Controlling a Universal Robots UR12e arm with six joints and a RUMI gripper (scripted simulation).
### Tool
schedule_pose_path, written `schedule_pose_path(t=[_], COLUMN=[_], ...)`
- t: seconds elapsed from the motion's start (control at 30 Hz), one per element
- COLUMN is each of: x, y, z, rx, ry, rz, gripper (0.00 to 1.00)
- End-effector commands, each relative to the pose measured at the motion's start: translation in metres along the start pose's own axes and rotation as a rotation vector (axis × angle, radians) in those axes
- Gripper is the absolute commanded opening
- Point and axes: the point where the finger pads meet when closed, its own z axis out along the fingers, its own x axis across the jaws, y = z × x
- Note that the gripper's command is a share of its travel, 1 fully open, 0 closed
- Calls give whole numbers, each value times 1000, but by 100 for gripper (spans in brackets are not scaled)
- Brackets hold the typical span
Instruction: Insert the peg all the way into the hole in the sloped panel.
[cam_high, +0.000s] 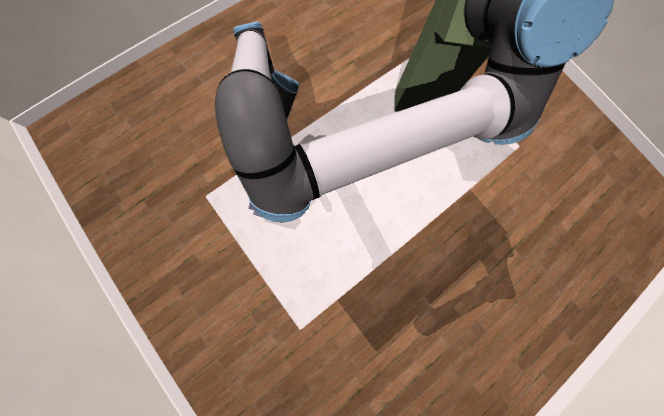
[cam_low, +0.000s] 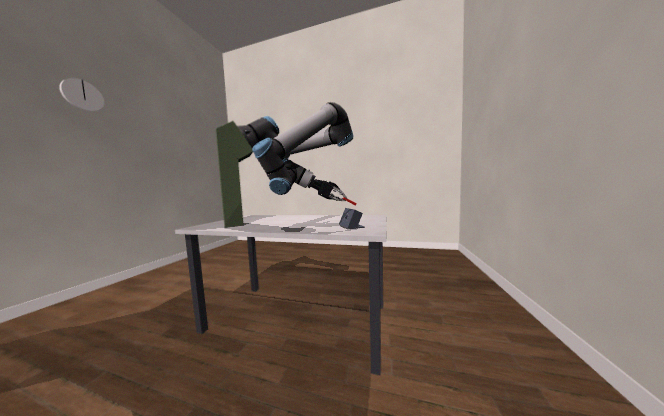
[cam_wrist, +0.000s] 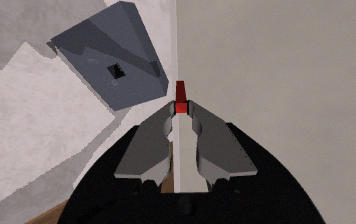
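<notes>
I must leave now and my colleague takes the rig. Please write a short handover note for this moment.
Gripper: jaws shut on the red peg, which sticks out ahead of them.
Grey sloped block sits on the table near its far edge; its square hole has nothing in it.
Done: peg picked up and carried near the block, in the air.
Left: in the wrist view the peg points right of the hole; line it up, then push it fully in.

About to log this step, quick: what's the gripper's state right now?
Gripper: closed on the red peg, which sticks out past the fingertips, not yet in the hole of the sloped panel.
</notes>
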Motion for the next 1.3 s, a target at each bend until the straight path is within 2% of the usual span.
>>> schedule_pose_path(t=[0.0, 1.27], x=[-3, -50], y=[2, 4], z=[-6, -47], rx=[12, 88], ry=[9, 34], rz=[-23, -171], gripper=[0, 0])
